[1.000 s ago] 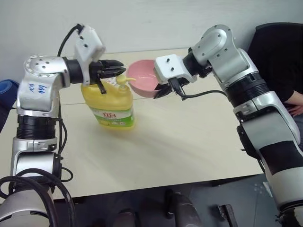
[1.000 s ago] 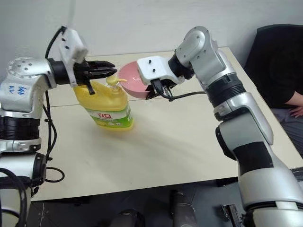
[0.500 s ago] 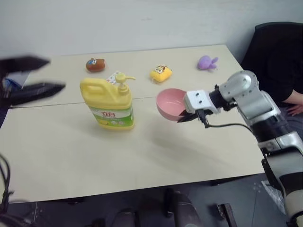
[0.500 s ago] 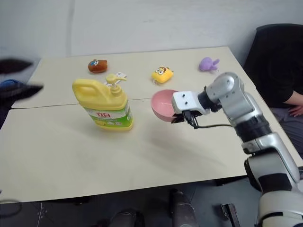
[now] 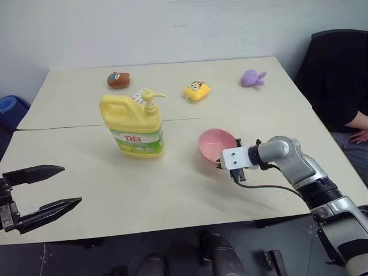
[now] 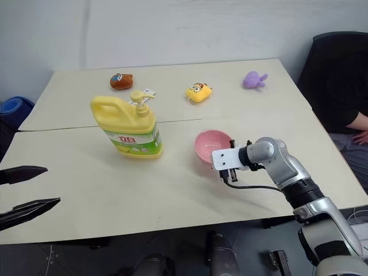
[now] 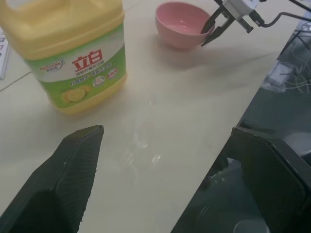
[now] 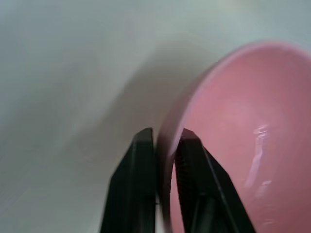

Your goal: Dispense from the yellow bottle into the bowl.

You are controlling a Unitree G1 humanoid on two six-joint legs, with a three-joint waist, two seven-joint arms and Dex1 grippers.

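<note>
Left gripper held well above the near desk edge, fingers wide apart, holding nothing. Yellow bottle upright mid-desk, well apart from it. Pink bowl set down right of the bottle, right gripper straddling its rim, fingers slackening. Risk: pulling back before a full release could drag or tip the bowl.

Brown toy, yellow toy (with a face), purple toy along the table's far side
</note>
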